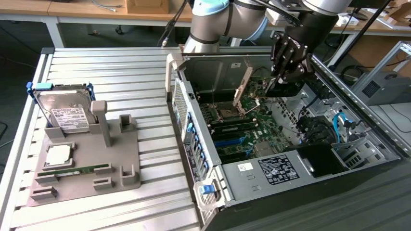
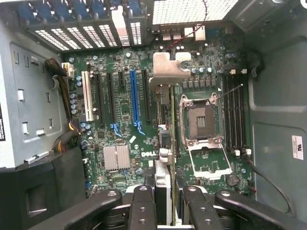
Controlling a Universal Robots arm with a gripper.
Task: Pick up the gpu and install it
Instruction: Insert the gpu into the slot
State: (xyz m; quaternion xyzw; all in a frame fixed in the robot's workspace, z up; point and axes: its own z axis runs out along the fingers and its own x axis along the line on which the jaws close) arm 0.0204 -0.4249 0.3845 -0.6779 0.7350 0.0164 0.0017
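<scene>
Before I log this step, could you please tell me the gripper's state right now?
Gripper: closed, holding the gpu.

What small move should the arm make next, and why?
Probably shift sideways toward the long blue slot: the end effector holds the dark thin gpu card with pale metal bracket lined up beside the open processor socket, not over that slot.

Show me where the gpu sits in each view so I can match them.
Exterior view: gpu inside the open case, its pale bracket just to the exterior view's left of the gripper.
Wrist view: gpu edge-on, running out from the gripper, beside the CPU socket.
Shared landmark: the empty CPU socket.
</scene>
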